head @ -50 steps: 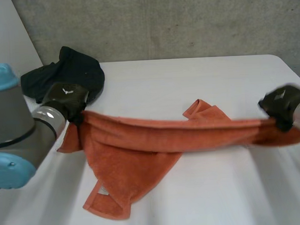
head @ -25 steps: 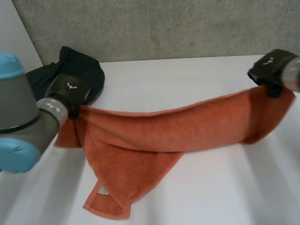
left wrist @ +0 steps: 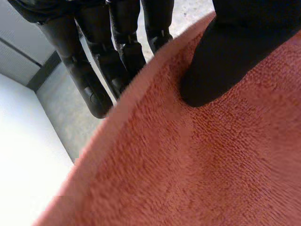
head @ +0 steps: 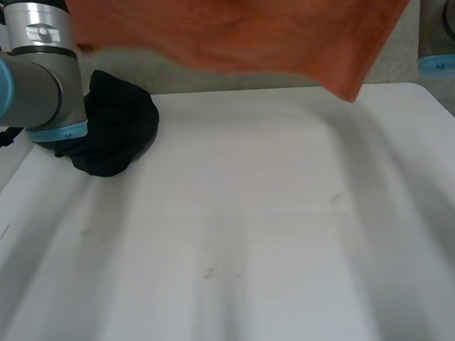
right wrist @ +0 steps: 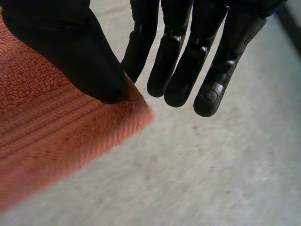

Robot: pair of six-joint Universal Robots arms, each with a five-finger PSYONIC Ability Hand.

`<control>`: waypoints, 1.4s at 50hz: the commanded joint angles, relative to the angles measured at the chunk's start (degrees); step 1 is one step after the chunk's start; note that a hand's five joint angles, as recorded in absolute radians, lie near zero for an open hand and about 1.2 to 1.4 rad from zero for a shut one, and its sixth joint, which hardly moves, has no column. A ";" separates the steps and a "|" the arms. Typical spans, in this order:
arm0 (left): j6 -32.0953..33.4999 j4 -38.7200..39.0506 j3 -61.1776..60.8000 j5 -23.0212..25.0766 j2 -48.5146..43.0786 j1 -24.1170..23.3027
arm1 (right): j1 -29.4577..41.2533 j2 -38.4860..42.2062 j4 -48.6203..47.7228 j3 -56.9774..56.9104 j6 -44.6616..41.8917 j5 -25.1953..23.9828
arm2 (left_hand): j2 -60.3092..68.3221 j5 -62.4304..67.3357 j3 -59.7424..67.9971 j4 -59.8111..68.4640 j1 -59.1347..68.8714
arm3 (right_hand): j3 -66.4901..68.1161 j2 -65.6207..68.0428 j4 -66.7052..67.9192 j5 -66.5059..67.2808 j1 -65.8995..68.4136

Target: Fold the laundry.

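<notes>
In the head view, the orange towel (head: 244,26) is held high above the white table (head: 253,237) and does not touch it; its lower edge hangs across the upper part of the scene, and 1 corner points down on the right side. The left arm (head: 34,73) stands at the left and the right arm (head: 440,25) at the right. A black garment (head: 116,130) lies in a heap on the far left part of the table, just beside the left arm. In the left wrist view, the left hand (left wrist: 225,52) pinches the edge of the towel (left wrist: 211,165): the thumb presses on the near face and the straight fingers (left wrist: 94,75) stay behind the edge. In the right wrist view, the right hand (right wrist: 174,61) pinches a corner of the towel (right wrist: 47,132) between the thumb (right wrist: 80,52) and 1 finger behind it, while the other fingers reach straight past the corner.
</notes>
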 commanded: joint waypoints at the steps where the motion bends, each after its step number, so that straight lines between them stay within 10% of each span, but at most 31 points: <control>1: -2.04 -8.83 -13.44 -0.14 2.02 0.66 | 0.04 -1.61 10.14 11.18 1.10 -2.69 | 11.18 14.23 11.48 11.14 14.42 | 12.44 12.99 11.83 13.01 23.47; 15: 0.51 -18.24 -33.76 0.30 -2.20 0.49 | -0.31 -10.12 17.09 48.36 -1.97 -17.28 | 11.18 14.23 11.48 11.14 14.42 | 12.44 12.99 11.83 13.01 23.47; 29: 4.65 -43.71 -42.29 0.56 10.71 2.25 | -7.34 -22.96 41.08 65.51 -14.01 -14.04 | -4.01 -0.96 -3.72 -4.05 -0.77 | 12.44 12.99 11.83 13.01 23.47; 40: 2.63 -42.78 -42.56 0.48 14.93 3.47 | -11.21 -23.23 27.48 67.97 -10.95 -10.70 | -43.09 -40.04 -42.79 -43.12 -39.85 | 12.44 12.99 11.83 13.01 23.47; 47: 0.95 -42.86 -43.26 1.18 15.02 5.67 | -11.39 -23.23 24.39 69.47 -6.02 -11.05 | -43.47 -40.42 -43.17 -43.51 -40.23 | 12.44 12.99 11.83 13.01 23.47; 59: 0.51 -50.14 -43.88 17.08 13.80 12.61 | -11.21 -22.52 22.54 70.35 -4.70 -11.49 | -42.13 -39.08 -41.83 -42.16 -38.89 | 12.44 12.99 11.83 13.01 23.47; 70: 0.51 -48.05 -43.44 17.44 9.75 13.06 | -11.21 -22.52 21.31 70.97 -4.70 -11.49 | -39.26 -36.21 -38.97 -39.30 -36.02 | 12.44 12.99 11.83 13.01 23.47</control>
